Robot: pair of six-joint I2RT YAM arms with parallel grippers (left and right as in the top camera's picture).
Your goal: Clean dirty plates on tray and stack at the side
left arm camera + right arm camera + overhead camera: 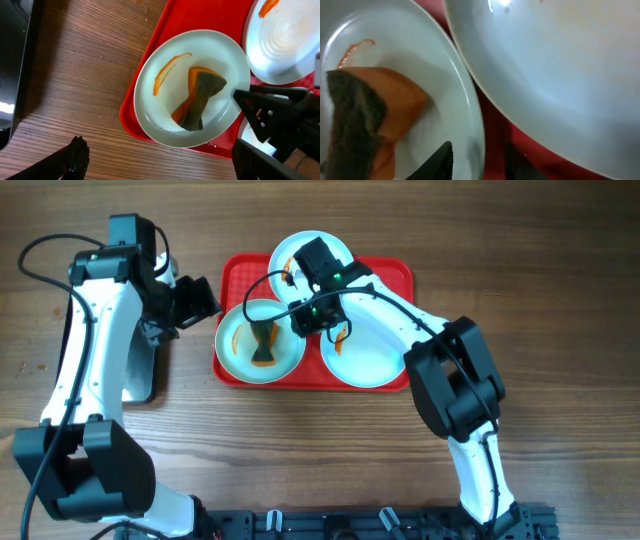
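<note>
Right gripper [479,155] astride plate [440,55] rim, grip unclear; left gripper [200,298] spread; wooden table [560,330].

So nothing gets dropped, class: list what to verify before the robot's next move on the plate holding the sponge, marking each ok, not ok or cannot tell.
1. Sponge lies inside the plate: ok.
2. Right pincer straddles that plate's rim: ok.
3. Right pincer clamped on the rim: not ok, gaps show either side.
4. Left pincer open, beside the tray: ok.
5. Plate wiped clean: not ok, orange smear shows.
</note>
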